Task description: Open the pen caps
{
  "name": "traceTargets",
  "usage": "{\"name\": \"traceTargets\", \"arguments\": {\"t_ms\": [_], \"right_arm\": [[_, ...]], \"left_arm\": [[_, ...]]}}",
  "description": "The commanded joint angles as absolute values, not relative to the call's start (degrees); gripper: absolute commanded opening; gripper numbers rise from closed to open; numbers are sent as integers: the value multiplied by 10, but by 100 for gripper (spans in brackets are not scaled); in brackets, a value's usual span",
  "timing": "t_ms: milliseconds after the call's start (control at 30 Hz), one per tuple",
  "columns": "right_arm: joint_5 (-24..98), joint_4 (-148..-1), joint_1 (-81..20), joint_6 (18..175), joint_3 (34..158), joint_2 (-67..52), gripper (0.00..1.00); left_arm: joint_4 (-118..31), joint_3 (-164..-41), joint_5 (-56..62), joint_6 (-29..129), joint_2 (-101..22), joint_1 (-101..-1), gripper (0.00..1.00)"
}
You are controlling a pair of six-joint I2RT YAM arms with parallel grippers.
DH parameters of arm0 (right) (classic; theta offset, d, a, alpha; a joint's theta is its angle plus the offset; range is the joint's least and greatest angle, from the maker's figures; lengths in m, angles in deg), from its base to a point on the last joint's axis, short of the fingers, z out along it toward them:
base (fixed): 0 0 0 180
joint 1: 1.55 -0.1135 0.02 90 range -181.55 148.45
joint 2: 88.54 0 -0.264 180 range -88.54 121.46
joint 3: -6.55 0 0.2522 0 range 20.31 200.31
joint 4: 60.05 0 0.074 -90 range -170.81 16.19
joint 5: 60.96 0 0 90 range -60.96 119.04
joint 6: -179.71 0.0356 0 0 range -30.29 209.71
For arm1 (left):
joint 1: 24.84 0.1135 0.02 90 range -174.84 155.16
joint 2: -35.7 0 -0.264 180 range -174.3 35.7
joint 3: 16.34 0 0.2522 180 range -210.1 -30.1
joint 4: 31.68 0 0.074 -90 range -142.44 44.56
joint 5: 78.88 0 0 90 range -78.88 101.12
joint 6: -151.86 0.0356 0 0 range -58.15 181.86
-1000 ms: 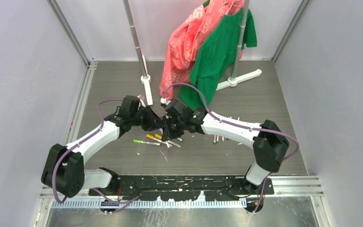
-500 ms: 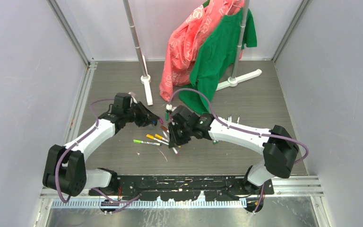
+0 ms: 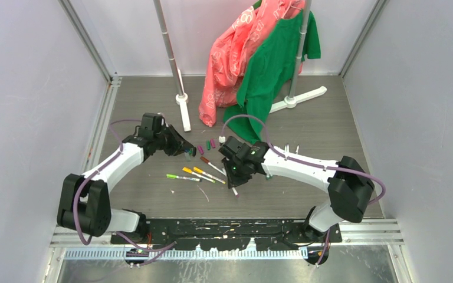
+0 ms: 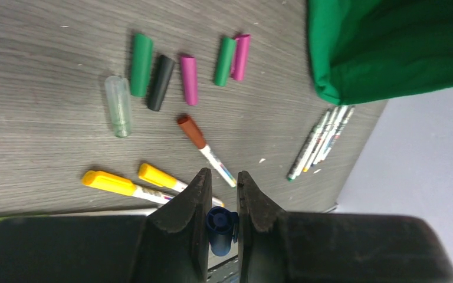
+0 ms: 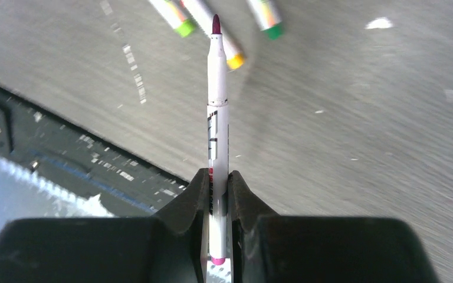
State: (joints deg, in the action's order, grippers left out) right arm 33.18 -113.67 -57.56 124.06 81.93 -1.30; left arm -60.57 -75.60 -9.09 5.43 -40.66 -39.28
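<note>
left gripper (image 4: 222, 175): pinched tight on blue cap (image 4: 220, 227); loose caps (image 4: 189, 79) well ahead of the fingertips
right gripper (image 5: 217, 174): clamped on uncapped pen (image 5: 216, 88); bare table (image 5: 360, 118) right of fingers, its edge left

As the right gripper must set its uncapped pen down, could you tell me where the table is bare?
Bare: the table right of the green shirt, and the near strip before the base plate. Crowded: the pens and caps at the centre.

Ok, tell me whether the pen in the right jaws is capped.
Uncapped: the pen shows a bare dark-red tip, with nothing covering it.
</note>
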Motion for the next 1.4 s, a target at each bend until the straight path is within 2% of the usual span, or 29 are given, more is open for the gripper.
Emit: {"name": "traceTargets", "arguments": {"t_ms": [0,300,433,867,1133,1367], "right_arm": [[232,-1174,-540,1256,832,-30,1],[194,-1188,-435,1278,791,-30,1],[180,-1191,-418,1276,788,-11,1],[155,-1196,-374,1271,803,60,1],[152,-1203,-356,1277,797,78,2],[153,-1207,-348,1277,795,89,8]], "left_arm": [[-676,-779,-63,117,-428,-389,0],[-716,-783,-8,149,-458,-389,0],[-719,-794,1,152,-478,-389,1],[-731,-820,37,158,-521,-389,16],[-732,-824,46,155,-530,-389,37],[-733,-826,49,151,-530,-389,40]]}}
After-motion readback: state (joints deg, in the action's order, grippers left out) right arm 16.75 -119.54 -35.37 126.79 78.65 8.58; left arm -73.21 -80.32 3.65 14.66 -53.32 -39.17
